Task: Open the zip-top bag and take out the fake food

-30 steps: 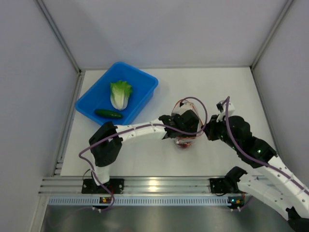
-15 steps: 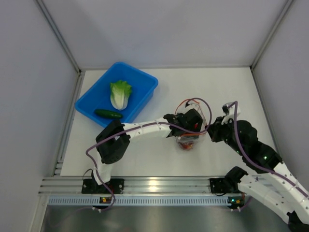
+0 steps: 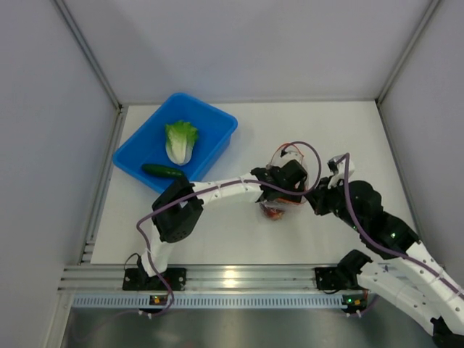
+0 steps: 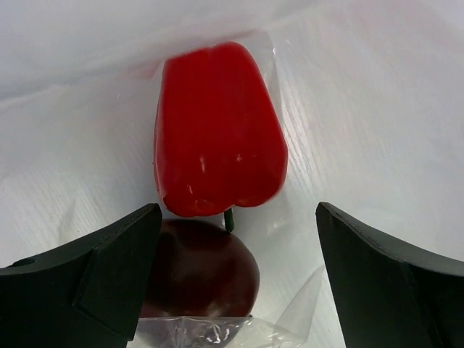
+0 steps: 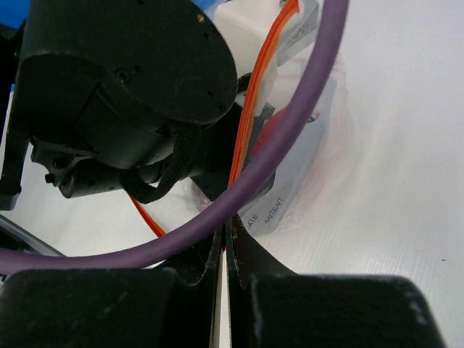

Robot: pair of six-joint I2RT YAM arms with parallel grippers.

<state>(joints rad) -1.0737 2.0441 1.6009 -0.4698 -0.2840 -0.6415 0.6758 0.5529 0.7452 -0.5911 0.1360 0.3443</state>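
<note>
- Pepper (image 4: 217, 130), glossy red, lies inside the clear, crinkly zip-top bag (image 3: 275, 212) at mid-table, touching a dark purple round piece (image 4: 199, 272).
- Left gripper (image 4: 237, 217), jaws spread wide, flanks both.
- Right gripper (image 5: 221, 243) is pinched tight on the bag's edge.

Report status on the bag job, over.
Left claw open, facing red pepper and dark round piece in zip-top bag. Right claw shut on bag edge. Lettuce, cucumber in blue bin. Purple cable crosses right wrist view.
</note>
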